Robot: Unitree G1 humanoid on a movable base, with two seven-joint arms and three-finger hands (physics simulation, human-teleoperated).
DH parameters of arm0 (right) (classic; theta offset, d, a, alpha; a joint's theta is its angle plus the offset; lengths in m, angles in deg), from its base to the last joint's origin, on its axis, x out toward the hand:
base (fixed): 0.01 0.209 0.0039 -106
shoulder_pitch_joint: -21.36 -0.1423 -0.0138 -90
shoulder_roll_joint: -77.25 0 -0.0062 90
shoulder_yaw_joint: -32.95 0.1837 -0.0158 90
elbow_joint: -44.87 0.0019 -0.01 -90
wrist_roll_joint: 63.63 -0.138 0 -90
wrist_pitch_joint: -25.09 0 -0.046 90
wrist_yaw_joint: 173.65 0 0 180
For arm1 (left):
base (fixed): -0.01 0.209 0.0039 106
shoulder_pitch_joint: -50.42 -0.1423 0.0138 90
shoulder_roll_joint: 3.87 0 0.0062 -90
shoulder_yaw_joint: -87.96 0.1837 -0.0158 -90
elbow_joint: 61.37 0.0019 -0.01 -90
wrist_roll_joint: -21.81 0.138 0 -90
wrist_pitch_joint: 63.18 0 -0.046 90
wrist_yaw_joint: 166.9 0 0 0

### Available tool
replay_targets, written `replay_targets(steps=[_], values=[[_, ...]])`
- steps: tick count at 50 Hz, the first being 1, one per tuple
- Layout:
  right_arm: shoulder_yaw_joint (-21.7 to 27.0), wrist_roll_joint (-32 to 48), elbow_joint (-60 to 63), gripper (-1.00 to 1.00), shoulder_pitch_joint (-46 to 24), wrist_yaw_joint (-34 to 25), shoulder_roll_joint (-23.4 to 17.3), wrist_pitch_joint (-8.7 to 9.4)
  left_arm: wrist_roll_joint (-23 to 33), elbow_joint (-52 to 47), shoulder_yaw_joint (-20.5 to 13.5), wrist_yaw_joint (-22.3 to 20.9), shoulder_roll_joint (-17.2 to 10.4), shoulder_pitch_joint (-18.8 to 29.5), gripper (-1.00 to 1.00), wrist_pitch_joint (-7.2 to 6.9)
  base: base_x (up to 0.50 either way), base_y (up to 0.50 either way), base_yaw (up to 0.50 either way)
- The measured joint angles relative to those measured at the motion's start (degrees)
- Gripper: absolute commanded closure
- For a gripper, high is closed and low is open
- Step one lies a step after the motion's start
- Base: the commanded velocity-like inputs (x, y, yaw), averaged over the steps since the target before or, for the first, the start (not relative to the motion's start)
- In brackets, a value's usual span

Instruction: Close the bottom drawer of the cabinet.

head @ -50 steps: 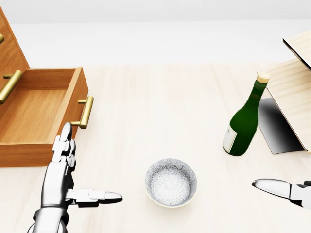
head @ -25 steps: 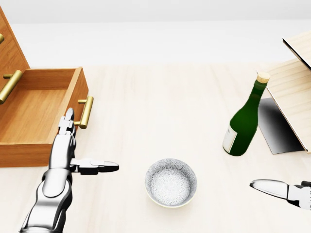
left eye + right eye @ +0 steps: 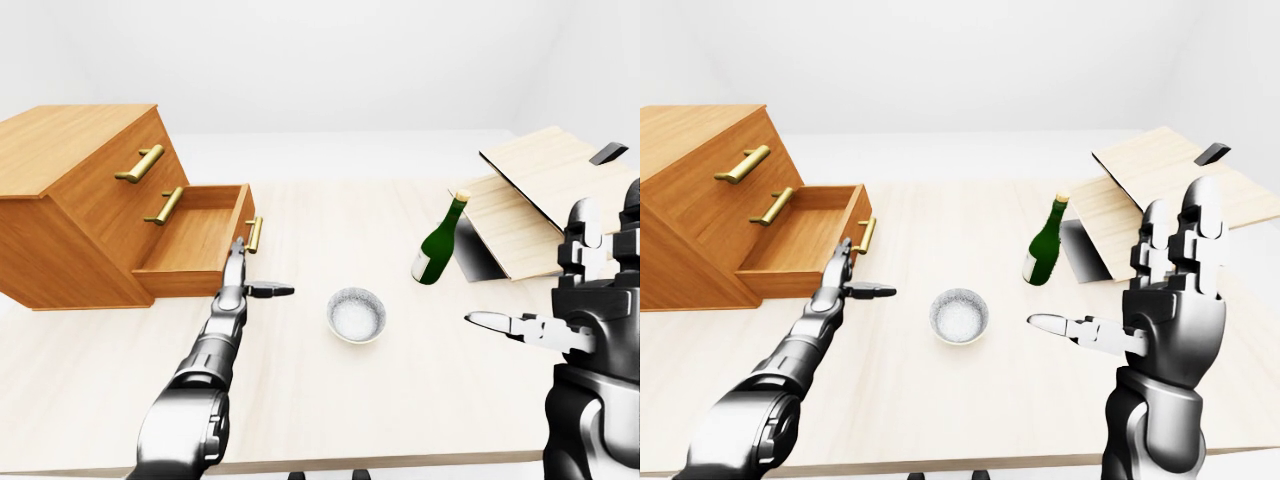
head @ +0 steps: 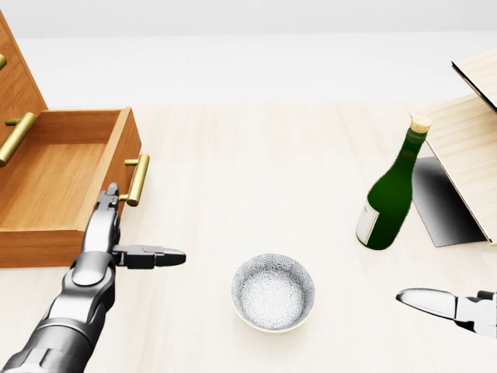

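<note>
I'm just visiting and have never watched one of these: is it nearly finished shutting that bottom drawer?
Not yet. The bottom drawer stands pulled well out of the cabinet, so nothing is done. In hand: the left hand is open, its fingers reaching the drawer's front just below the brass handle. Left: pushing the drawer in. The right hand hangs open, away from the bottle and bowl.

A bare simulated tabletop scene: pale table (image 3: 400, 400), blank white walls (image 3: 330, 60).
</note>
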Motion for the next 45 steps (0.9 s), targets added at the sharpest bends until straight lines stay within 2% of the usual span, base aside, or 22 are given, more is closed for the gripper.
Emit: replay_targets(steps=[17,45], values=[[-0.2,0.1,-0.4,-1.0,-0.3,0.0,-0.1,0.0,0.2,6.1,-0.3,0.0,-0.2,2.2,-1.0,0.0,0.0,0.0,0.0],[-0.3,0.0,-1.1,-1.0,-0.3,-0.1,-0.2,0.0,-0.2,8.5,-1.4,-0.4,-0.9,2.4,-1.0,0.0,0.0,0.0,0.0]])
